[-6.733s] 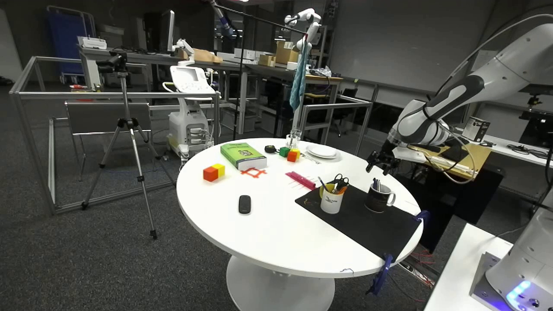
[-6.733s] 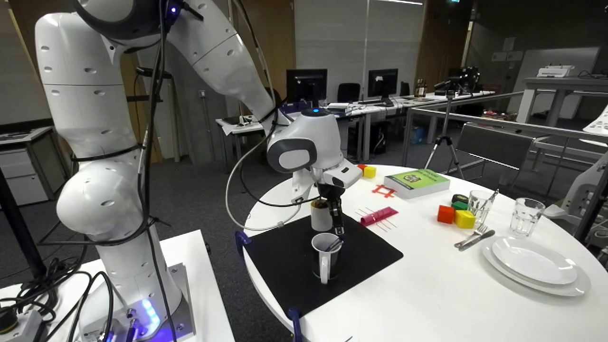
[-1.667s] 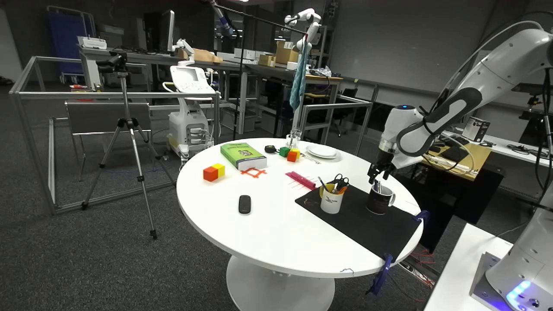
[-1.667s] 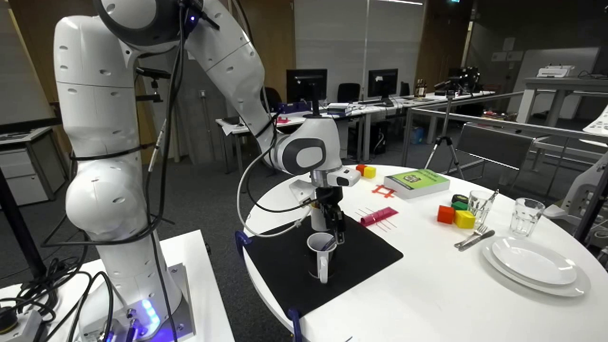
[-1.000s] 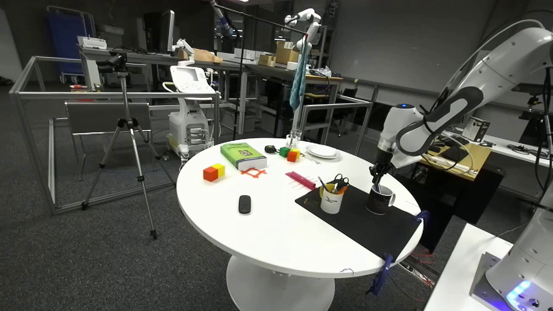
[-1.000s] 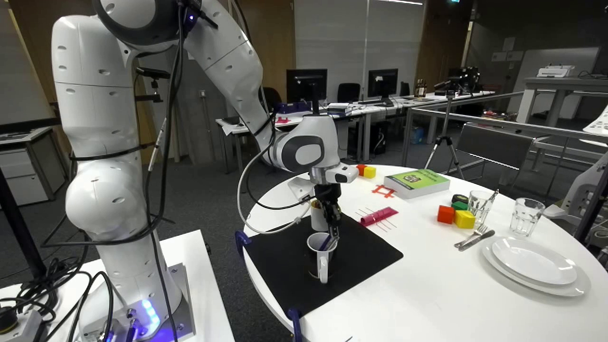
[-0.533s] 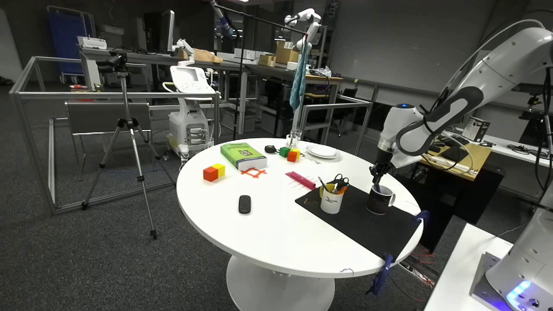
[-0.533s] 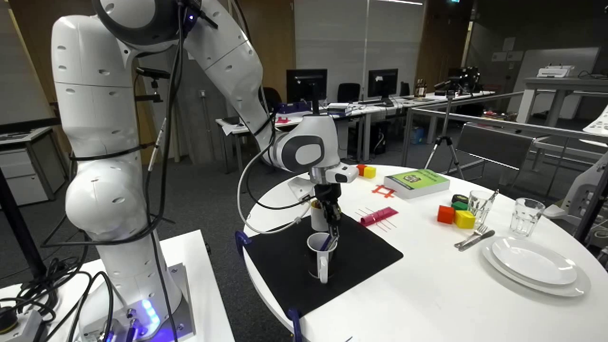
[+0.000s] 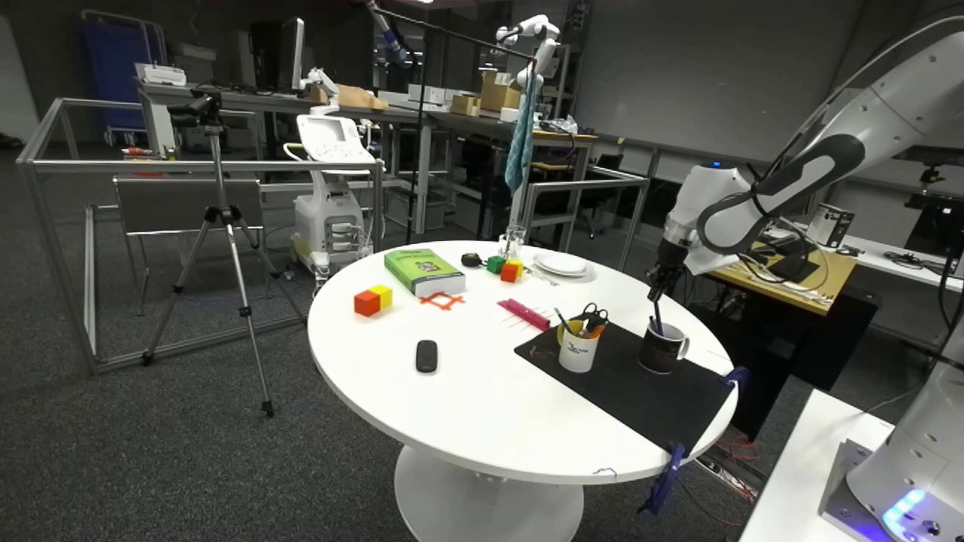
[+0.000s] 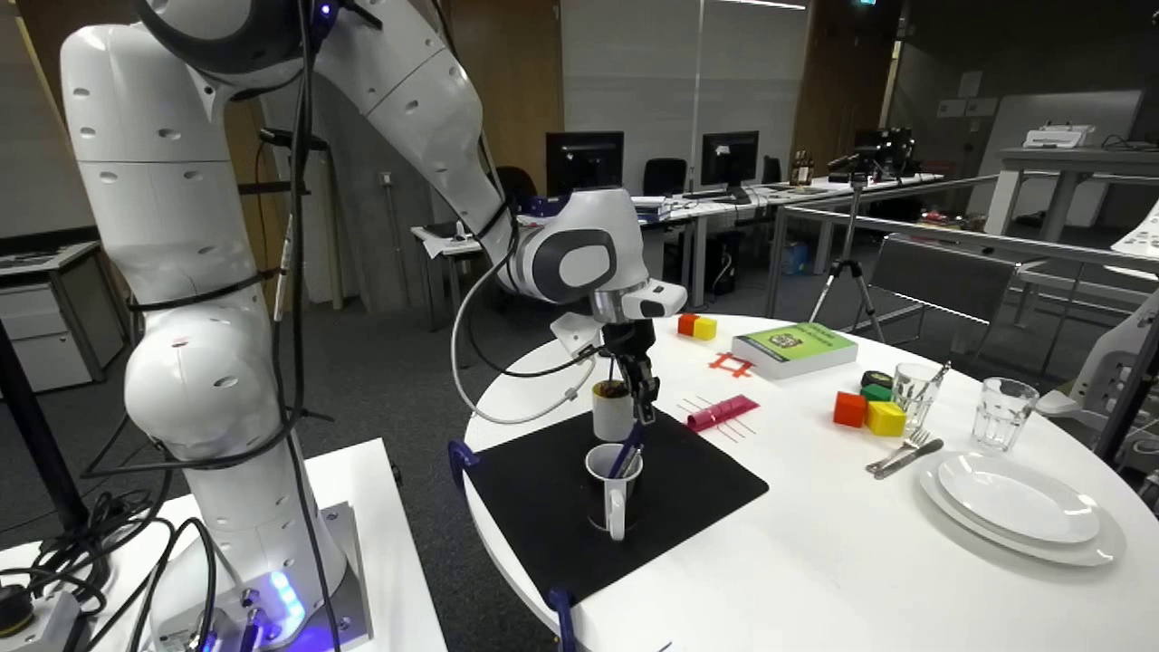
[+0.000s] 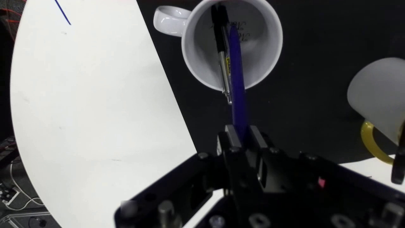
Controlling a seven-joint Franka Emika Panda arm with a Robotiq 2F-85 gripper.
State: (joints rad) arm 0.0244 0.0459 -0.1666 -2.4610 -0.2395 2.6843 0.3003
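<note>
My gripper (image 11: 243, 136) is shut on a dark blue pen (image 11: 237, 72), with a finger pad on either side of its upper end. The pen slants down into a mug, black outside and white inside (image 11: 265, 50), where its lower end lies. Black-and-silver pens (image 11: 220, 41) lean in the same mug beside it. In both exterior views the gripper (image 9: 655, 295) hangs just above the mug (image 9: 657, 357), and the blue pen (image 10: 627, 451) spans the space between them. A white mug with a yellow handle (image 10: 612, 417) stands close by, holding scissors and pens.
Both mugs stand on a black mat (image 10: 543, 498) clamped to the round white table (image 9: 467, 391). Farther off are a magenta piece (image 10: 722, 412), a green book (image 10: 797, 346), coloured cubes (image 10: 849, 409), glasses (image 10: 1003, 412), plates (image 10: 1019, 498) and a black case (image 9: 426, 356).
The jaws were open earlier and closed on the blue pen about a second ago. Since half a second ago the gripper has risen, drawing the pen partly up out of the mug.
</note>
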